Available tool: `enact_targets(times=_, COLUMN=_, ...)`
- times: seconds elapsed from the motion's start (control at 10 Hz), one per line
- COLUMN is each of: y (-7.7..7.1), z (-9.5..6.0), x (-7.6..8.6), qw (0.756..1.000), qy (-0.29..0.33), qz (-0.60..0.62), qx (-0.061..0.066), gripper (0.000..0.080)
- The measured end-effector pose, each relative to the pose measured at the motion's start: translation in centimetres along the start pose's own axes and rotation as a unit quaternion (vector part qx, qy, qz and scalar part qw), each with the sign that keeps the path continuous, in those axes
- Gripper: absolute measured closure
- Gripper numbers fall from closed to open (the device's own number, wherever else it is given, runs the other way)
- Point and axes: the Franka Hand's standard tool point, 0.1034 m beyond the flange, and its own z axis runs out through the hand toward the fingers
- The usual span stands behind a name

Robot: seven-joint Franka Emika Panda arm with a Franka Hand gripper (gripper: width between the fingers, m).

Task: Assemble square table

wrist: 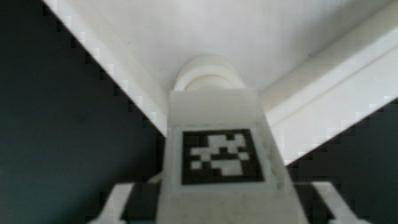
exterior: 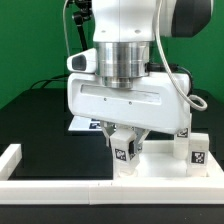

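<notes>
In the exterior view the claw (exterior: 125, 143) sits low over a tagged leg (exterior: 125, 152) standing against the white border rail (exterior: 110, 186); another leg (exterior: 196, 151) stands toward that view's right. In the wrist view the leg (wrist: 221, 140) fills the gap between both fingers (wrist: 121, 203), seemingly clamped. Best to turn it in place, keeping it upright.

From here the claw (exterior: 126, 140) hides most of the square slab (exterior: 160, 163). My wrist view crops the tagged leg (wrist: 221, 140) at six o'clock, its far end blurred.
</notes>
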Motion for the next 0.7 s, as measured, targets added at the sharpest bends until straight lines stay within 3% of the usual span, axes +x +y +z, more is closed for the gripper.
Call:
enact_targets(times=0.2, y=0.22, z=0.00, x=-0.19, qw=0.993, qy=0.004, qz=0.118, qx=-0.005, gripper=0.0512)
enact_targets(times=0.4, y=0.45, z=0.05, x=-0.32, qw=0.970, qy=0.007, qz=0.244, qx=-0.002, gripper=0.0512)
enact_targets(times=0.7, y=0.40, z=0.18, x=-1.00, qw=0.911, qy=0.013, qz=0.412, qx=0.032, gripper=0.0509)
